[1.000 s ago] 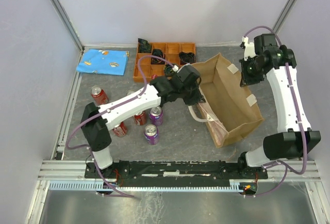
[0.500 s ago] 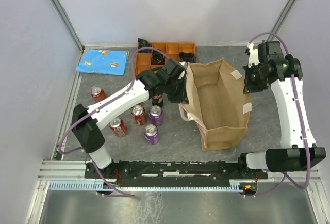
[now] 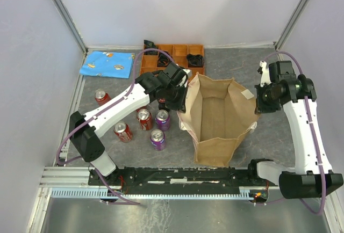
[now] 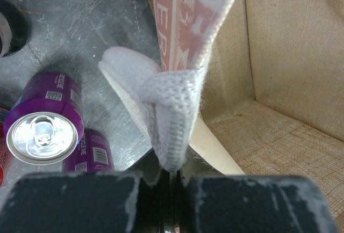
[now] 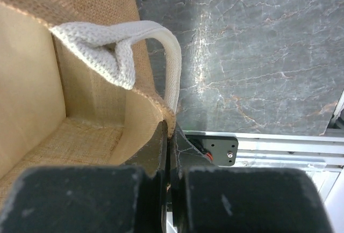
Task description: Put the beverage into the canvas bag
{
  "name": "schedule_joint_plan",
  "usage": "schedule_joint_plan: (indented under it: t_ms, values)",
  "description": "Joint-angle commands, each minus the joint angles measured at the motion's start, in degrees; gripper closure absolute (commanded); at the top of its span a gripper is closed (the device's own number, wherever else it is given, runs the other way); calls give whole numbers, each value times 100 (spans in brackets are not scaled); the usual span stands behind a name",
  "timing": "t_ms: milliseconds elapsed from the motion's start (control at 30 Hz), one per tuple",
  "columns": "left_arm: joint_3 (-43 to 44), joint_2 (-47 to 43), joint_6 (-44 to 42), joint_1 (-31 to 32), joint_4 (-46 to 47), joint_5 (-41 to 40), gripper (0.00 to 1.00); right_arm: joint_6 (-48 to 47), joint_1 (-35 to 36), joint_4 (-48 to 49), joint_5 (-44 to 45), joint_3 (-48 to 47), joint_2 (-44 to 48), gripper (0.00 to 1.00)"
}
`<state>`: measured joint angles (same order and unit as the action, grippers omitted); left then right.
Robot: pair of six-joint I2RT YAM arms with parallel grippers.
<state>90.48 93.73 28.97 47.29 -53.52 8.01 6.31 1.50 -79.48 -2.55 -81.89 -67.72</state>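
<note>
**Bag upright and open, pinched at both sides**

At the far left of the desk (image 3: 236,64) a blue cloth (image 3: 107,64) lies flat. Nearer, several cans stand upright in a loose cluster: four red cans (image 3: 123,131) on the left, two purple cans (image 3: 157,139) on the right, all outside the bag. The purple pair sits just beside the bag's left wall. An orange tray (image 3: 173,50) lies at the far edge, behind the left arm.

The left claw (image 4: 171,175) is closed tight on the bag's left strap (image 4: 172,115), whose whitish webbing is bunched up between the fingers. Red lettering (image 4: 180,7) shows on the fabric above it.

The bag (image 3: 217,120) stands mid-desk between the two arms, its tall axis vertical and its mouth facing straight up. The mouth is pulled wide left to right, and its tan floor is visible. The left arm reaches over the cans, and its wrist hangs between them and the bag's left rim.

The right claw (image 5: 169,136) is shut on the bag's right rim, at the foot of the right strap (image 5: 115,50), which loops out over bare desk.
</note>
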Motion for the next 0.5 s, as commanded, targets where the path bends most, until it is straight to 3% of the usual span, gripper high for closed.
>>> schedule_joint_plan:
  t_ms: [0,467]
  values:
    - [265,-182,-446,-78,-19,-166,97,89,-27,-38,188,157,170,100]
    - [441,-304,-569,-91,-12,-557,97,151,-11,747,-98,117,-320,100]
